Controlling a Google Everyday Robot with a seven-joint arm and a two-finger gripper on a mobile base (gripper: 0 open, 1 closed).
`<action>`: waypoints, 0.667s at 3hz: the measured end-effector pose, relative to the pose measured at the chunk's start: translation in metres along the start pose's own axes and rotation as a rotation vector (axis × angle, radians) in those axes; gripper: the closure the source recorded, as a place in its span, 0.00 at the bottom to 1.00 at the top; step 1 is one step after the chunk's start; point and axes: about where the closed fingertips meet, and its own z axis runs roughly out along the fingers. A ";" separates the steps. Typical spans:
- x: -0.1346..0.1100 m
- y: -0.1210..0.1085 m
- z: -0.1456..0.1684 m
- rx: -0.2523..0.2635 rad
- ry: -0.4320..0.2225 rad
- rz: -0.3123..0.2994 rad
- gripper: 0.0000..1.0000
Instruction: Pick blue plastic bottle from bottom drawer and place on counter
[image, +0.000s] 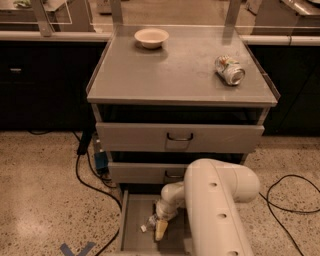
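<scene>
The white arm's gripper (161, 228) sits low in the shallow grey bottom drawer (132, 231), touching the small clear blue plastic bottle (149, 222). I cannot tell its grip. Secure the bottle before lifting straight up.

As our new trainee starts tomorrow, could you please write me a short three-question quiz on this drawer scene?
1. True or false: the crushed can lies in the bottom drawer.
2. Where is the gripper? A) above the counter; B) down in the bottom drawer, by the blue plastic bottle; C) out of view.
3. Fill in: at the counter's back stands a pale ____.
Key: 1 false, it lies on the counter; 2 B; 3 bowl.
</scene>
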 end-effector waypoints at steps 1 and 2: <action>0.002 0.003 0.013 -0.006 0.055 0.015 0.00; 0.010 0.025 0.044 -0.069 0.026 0.093 0.00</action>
